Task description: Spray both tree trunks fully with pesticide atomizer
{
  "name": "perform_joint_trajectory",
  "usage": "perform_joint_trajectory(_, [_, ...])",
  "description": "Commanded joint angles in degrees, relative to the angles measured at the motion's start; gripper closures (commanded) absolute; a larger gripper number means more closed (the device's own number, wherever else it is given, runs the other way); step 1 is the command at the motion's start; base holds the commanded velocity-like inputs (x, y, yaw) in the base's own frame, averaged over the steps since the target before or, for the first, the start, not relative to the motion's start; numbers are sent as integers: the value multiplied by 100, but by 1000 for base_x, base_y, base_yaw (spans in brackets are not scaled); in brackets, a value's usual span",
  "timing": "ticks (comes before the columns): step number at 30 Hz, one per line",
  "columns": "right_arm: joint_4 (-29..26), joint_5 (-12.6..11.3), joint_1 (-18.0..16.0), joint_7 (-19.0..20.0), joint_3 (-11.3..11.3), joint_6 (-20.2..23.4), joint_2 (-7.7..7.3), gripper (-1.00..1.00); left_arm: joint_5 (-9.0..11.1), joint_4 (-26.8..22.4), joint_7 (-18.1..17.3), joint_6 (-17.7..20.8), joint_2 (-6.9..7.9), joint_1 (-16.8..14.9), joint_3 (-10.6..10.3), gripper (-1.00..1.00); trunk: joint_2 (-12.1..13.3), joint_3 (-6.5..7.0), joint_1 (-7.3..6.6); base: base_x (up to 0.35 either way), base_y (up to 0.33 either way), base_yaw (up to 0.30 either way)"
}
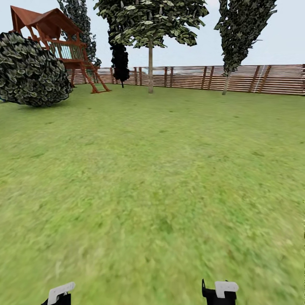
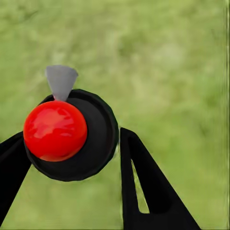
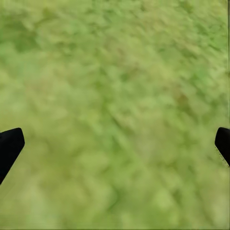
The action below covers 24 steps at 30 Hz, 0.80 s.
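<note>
— Listing item one: where does the pesticide atomizer [image 2: 72,134] sit?

— Left wrist view: a black round body with a glossy red ball on it and a small grey nozzle tip poking from its rim. It lies between the two black fingers [image 2: 148,187] of the left gripper [image 2: 67,158], pressed against both, so that gripper is pinching it above blurred green lawn [image 2: 172,62].

— Item two, the right gripper [image 3: 115,143]?

— Right wrist view: only the two dark fingertips [image 3: 9,146] show, at opposite edges of the picture, spread wide with nothing between them but grass.

— Head view entries for the grippers?

— Both sit at the lower edge: a black piece with a pale grey tab at the lower left, a like one at the lower right. Their state cannot be read from there.

— Item three, the trees?

— One tree [image 1: 150,25] far ahead, centre, with a straight pale tree trunk [image 1: 150,67] standing just before the reddish slat fence [image 1: 254,78]. A second tall tree [image 1: 243,29] to the right, its thin trunk leaning at the fence. Both are well apart from the grippers, across open grass.

— Remaining stock?

— A round dark bush [image 1: 31,70] at the left, a red-brown wooden play tower [image 1: 59,42] behind it, and a narrow black cone-shaped tree [image 1: 120,59] near the fence
</note>
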Motion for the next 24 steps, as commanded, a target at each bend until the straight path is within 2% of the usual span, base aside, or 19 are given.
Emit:
perform_joint_trajectory(1, [6,-4,-5,-48,47,-4,4,-100,19,-4,28,-13,3,-1,-48,100,-2,-5,3,345,0,-261])
perform_joint_trajectory(5, [6,-1,-5,-48,47,-6,6,-100,19,-4,28,-13,3,-1,-49,100,-2,-5,3,345,0,-211])
perform_joint_trajectory(11, [4,-1,-5,-50,47,-8,7,-100,19,-4,28,-13,2,-1,-48,100,-2,-5,3,345,0,-21])
perform_joint_trajectory(19, [6,-1,-5,-51,47,-5,11,-100,28,-4,28,-22,3,-1,-48,100,-2,-5,3,345,0,0])
perform_joint_trajectory(24, [-1,-10,-3,-57,47,-4,14,-100,19,-4,28,-16,-6,-1,-51,100,-2,-5,3,345,0,181])
